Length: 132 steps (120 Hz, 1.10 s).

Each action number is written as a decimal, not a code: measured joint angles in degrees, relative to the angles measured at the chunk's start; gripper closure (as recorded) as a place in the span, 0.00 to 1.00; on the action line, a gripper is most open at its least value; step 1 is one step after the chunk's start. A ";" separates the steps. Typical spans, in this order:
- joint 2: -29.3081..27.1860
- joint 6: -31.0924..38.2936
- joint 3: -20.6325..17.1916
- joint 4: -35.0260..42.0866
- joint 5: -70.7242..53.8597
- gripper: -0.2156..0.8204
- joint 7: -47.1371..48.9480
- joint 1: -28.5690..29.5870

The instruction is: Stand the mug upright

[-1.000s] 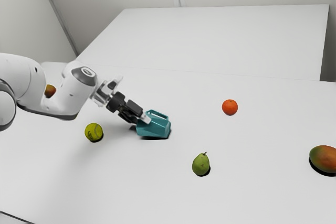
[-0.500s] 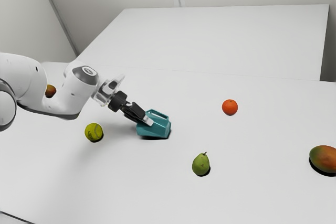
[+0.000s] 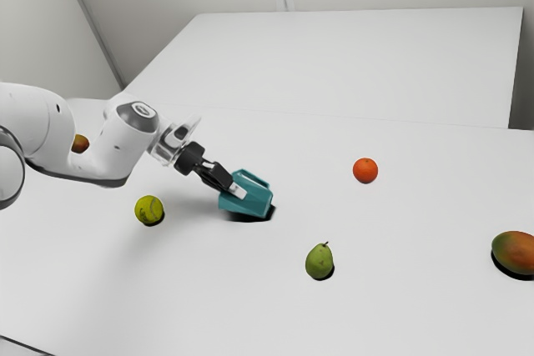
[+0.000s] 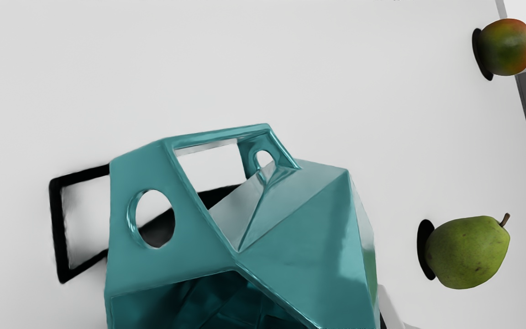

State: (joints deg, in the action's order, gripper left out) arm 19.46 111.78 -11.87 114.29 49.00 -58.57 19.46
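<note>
Gripper (image 3: 238,193): at the mug (image 3: 254,202), clenched on its body near the mouth end. 1 pale finger (image 4: 388,308) shows in the wrist view, just beside the mug's outer wall; the 2nd is hidden.

Mug: teal, faceted, off upright, over the table (image 3: 209,289). Leans on its side, mouth toward the gripper, base toward the exterior view's right and lower than the mouth. Handle (image 4: 217,133) on the upper side. Dark shadow underneath, parted from the base; whether any edge touches the table, cannot tell. In the wrist view the dark inside of the mug shows, also 1 round hole in the near end of the handle.

Ball (image 3: 149,210): yellow-green, to the exterior view's left of the mug, apart from it.

Pear (image 3: 319,262): green, toward the exterior camera from the mug and to the exterior view's right, stem up in that view.

Orange (image 3: 365,170): to the exterior view's right of the mug, somewhat behind.

Fruit (image 3: 79,144): red and green, partly covered by the arm (image 3: 117,152), to the exterior view's left of the mug and behind.

Mango (image 3: 516,253): well apart from the mug, far to the exterior view's right.

White slab (image 3: 359,60): beyond the mug, at the back.
</note>
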 joint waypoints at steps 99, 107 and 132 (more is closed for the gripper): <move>-9.81 9.47 -6.10 0.13 -52.24 0.96 26.55 -11.05; -9.90 10.10 -7.04 0.51 -54.95 0.96 29.53 -11.02; -10.02 12.44 -7.47 3.19 -58.19 0.96 37.39 -10.94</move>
State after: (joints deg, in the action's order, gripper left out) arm 9.44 124.22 -19.34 117.49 -9.19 -21.18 8.52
